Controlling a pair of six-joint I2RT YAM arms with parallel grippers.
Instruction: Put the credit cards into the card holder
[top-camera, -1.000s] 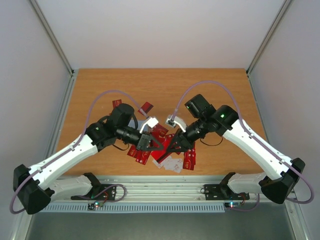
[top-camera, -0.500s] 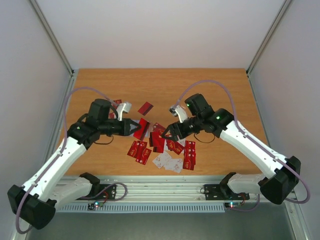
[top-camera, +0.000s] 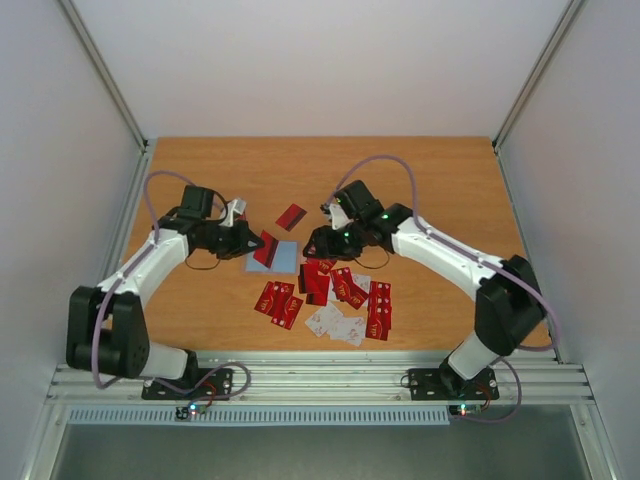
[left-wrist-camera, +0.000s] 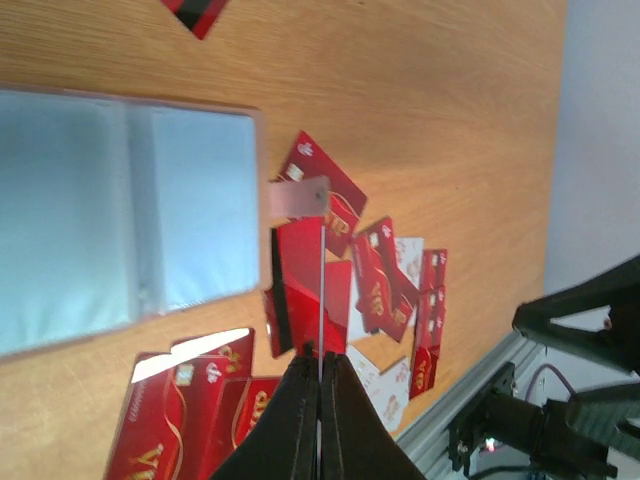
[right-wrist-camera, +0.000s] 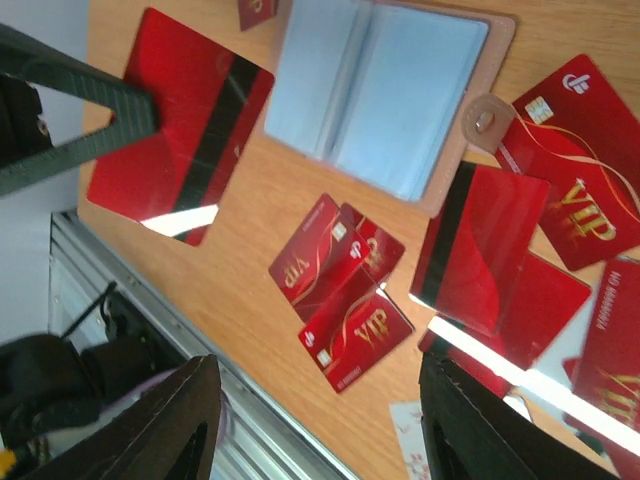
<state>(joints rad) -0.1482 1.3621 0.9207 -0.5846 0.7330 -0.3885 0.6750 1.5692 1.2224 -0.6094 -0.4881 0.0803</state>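
Seen from above, the left gripper (top-camera: 247, 241) is clamped on one red card (top-camera: 265, 247) and tips it over the left edge of the card holder (top-camera: 286, 261). The holder lies spread open on the table (top-camera: 440, 180), presumably so a pocket can take the card, and the loose credit cards (top-camera: 335, 292) are scattered just in front. The left wrist view shows that card edge-on between closed fingers, beside the holder's clear sleeves. In the right wrist view the right gripper (right-wrist-camera: 318, 365) hangs over holder and pile with its jaws well apart and empty, probably ready to steady the holder.
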